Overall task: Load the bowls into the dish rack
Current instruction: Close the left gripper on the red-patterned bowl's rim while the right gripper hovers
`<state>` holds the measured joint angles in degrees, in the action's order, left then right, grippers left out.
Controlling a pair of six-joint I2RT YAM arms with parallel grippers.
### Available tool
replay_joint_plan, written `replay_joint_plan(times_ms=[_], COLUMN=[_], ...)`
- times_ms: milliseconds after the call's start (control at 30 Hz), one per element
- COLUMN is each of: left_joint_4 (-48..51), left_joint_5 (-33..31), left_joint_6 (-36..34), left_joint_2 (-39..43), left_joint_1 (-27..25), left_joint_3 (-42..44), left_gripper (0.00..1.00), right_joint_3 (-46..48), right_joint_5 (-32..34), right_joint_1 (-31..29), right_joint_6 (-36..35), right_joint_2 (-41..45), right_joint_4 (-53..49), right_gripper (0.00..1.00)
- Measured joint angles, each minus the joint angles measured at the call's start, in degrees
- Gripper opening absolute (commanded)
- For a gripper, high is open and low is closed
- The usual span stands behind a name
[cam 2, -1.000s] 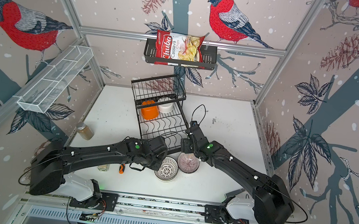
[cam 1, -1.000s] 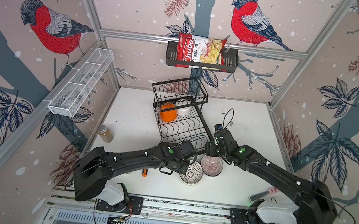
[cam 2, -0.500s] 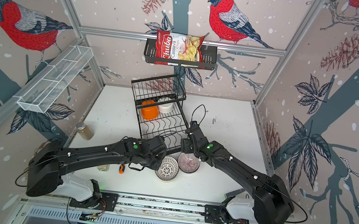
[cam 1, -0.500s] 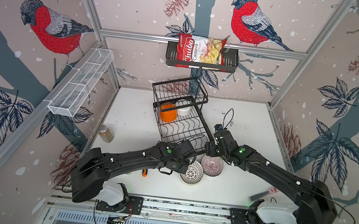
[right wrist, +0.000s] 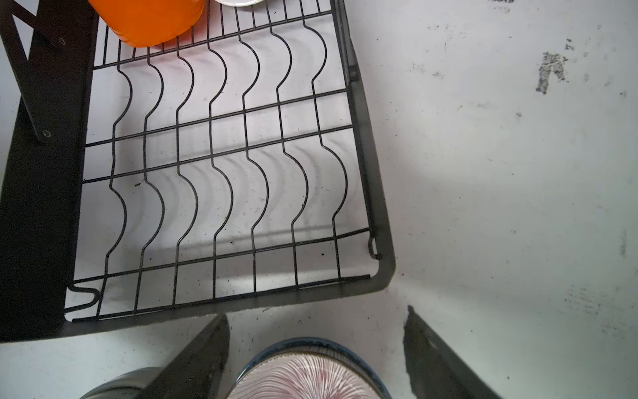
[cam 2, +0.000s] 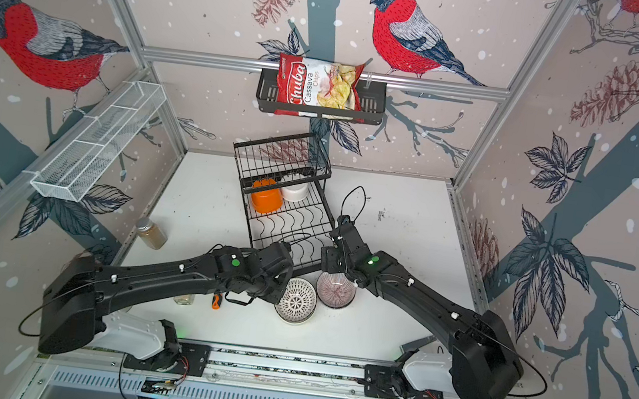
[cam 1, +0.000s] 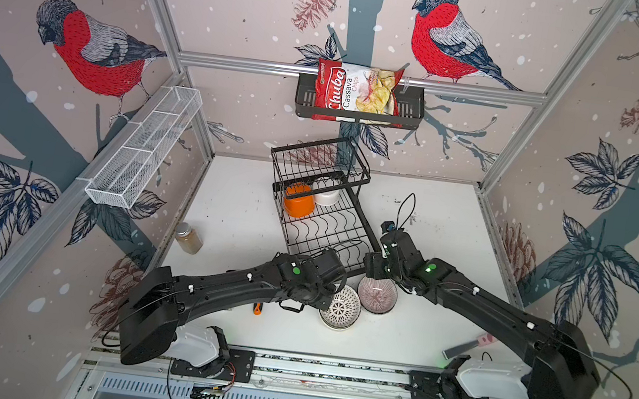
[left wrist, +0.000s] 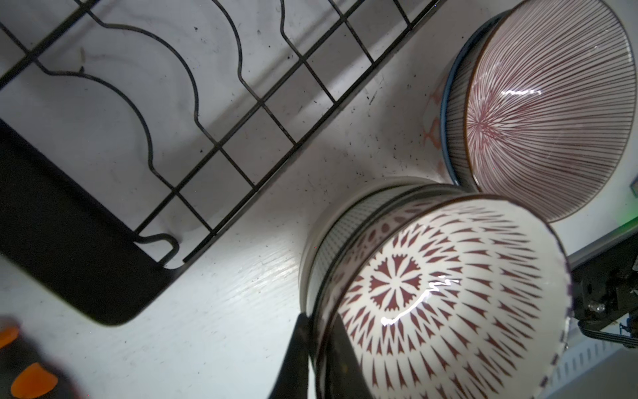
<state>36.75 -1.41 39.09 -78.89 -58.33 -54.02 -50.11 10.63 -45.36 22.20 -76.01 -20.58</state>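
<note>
The black wire dish rack holds an orange bowl and a white bowl at its far end. Two stacks of bowls stand on the table in front of it. The patterned bowl tops one stack, and my left gripper is shut on its rim. My right gripper stands open above the purple-striped bowl, which sits nested in a blue-rimmed bowl; its fingers straddle that stack without touching it.
A spice jar stands at the left wall. An orange-handled tool lies under my left arm. A shelf basket with a chips bag hangs on the back wall, a white mesh tray on the left one.
</note>
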Motion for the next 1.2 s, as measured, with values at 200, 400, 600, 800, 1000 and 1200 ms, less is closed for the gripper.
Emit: replay_joint_plan(times_ms=[200,400,600,800,1000,1200], left_joint_4=[-0.33,-0.33,-0.09,1.60,1.90,2.75], left_joint_5=[-0.02,-0.07,-0.26,-0.92,-1.64,-1.84], left_joint_6=[0.02,0.02,0.04,0.02,0.02,0.04], left_joint_2=[0.61,0.55,-0.17,-0.96,-2.64,-3.56], left_joint_1=[0.00,0.00,0.00,-0.07,-0.07,-0.07], left_joint_3=[0.68,0.85,0.44,-1.44,-2.34,-3.74], left_gripper=[0.01,0.02,0.09,0.12,0.16,0.23], right_joint_3=[0.20,0.26,0.63,1.31,2.05,2.47], right_joint_5=[-0.28,-0.50,-0.52,-0.50,-0.46,-0.48], right_joint_1=[0.00,0.00,0.00,0.00,0.04,0.26], right_joint_6=[0.00,0.02,0.00,-0.02,-1.07,-1.27], right_joint_2=[-0.33,-0.44,-0.46,-0.28,0.42,0.63], right_joint_4=[0.61,0.81,1.20,1.66,2.08,2.10], right_gripper=[0.79,0.79,0.78,0.79,0.79,0.79])
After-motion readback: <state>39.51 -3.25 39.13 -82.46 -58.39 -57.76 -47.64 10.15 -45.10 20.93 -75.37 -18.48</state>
